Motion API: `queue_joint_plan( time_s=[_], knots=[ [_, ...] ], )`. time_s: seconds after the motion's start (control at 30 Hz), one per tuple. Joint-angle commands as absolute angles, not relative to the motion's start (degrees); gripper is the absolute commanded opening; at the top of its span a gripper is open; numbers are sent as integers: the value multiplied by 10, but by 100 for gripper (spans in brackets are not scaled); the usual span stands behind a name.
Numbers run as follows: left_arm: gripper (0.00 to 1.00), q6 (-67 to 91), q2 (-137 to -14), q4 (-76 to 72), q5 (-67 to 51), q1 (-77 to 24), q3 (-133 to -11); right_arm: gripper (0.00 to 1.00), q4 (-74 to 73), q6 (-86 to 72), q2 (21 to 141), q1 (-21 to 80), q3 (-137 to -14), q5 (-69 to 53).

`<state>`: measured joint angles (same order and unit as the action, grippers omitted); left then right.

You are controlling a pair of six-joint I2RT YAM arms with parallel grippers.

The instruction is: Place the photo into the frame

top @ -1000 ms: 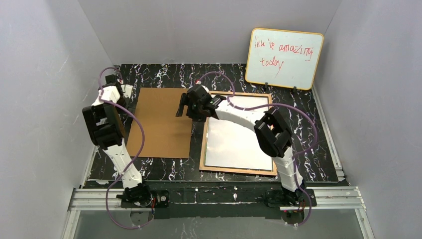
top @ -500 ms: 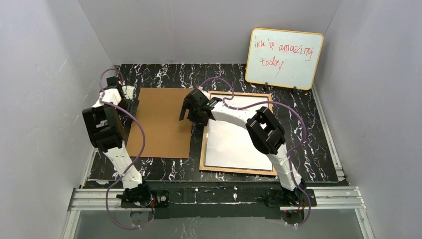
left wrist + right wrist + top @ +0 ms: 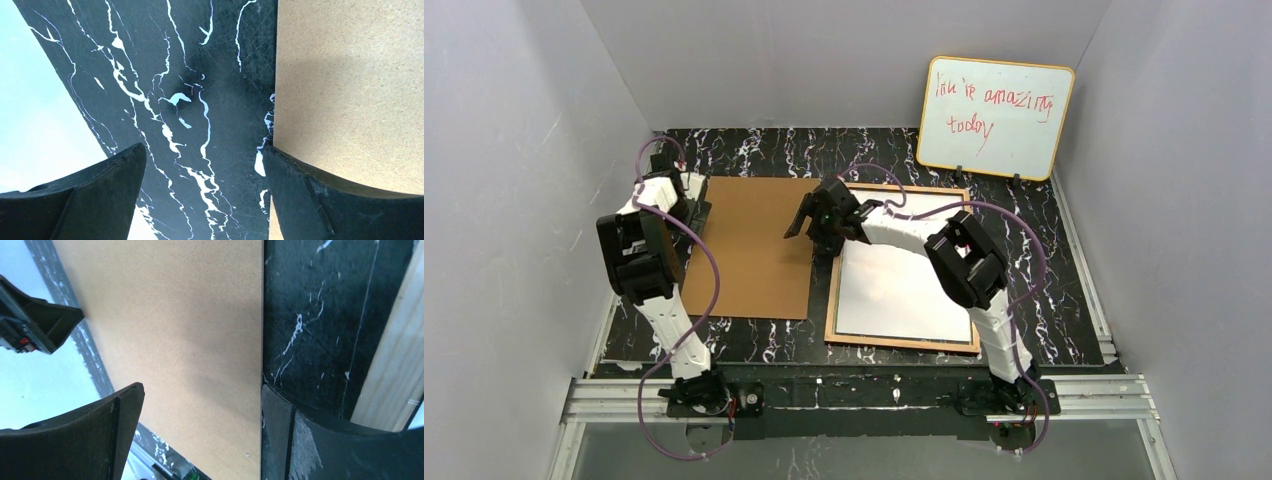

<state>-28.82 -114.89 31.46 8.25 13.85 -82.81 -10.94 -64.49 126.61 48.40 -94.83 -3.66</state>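
The frame lies face down right of centre, tan wooden back up. The photo rests inside it, white back up, picture side hidden. My right gripper hangs open over the right edge of the brown backing panel. In the right wrist view the gripper spans the panel, its right finger at the panel's edge, with the frame's wooden rail beyond. My left gripper is open at the panel's far left corner; in the left wrist view it straddles bare table beside the panel.
An orange-edged whiteboard with red writing stands at the back right. Grey walls enclose the black marbled table on three sides. Across the panel, the right wrist view catches the left gripper.
The left gripper has shifted rightward to the panel's left corner. The right gripper has dropped lower over the panel's right edge. Both stayed open.
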Motion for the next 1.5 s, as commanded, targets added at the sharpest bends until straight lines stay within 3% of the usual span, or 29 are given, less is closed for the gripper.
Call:
queue_joint_plan(
  time_s=[0.0, 0.13, 0.5, 0.63, 0.83, 1.03, 1.2, 1.47],
  knots=[
    [87, -280, -1193, 381, -20, 108, -781, 93, 127, -722, 1179, 500, -900, -128],
    [87, -290, -1201, 390, -40, 106, -777, 90, 261, -750, 1129, 504, -822, -158],
    [88, -306, -1211, 410, -71, 102, -778, 87, 548, -790, 1151, 519, -792, -293],
    [88, -307, -1206, 413, -73, 102, -780, 83, 543, -811, 1170, 519, -804, -302],
    [88, -313, -1190, 411, -66, 102, -779, 76, 348, -734, 1104, 519, -785, -230],
    [90, -312, -1179, 411, -70, 102, -785, 59, 201, -691, 1060, 519, -786, -158],
    [98, -317, -1162, 418, -84, 101, -788, 40, 125, -673, 1063, 519, -814, -136],
    [98, -337, -1092, 445, -178, 101, -821, 5, 29, -670, 1070, 504, -846, -105]
  ],
)
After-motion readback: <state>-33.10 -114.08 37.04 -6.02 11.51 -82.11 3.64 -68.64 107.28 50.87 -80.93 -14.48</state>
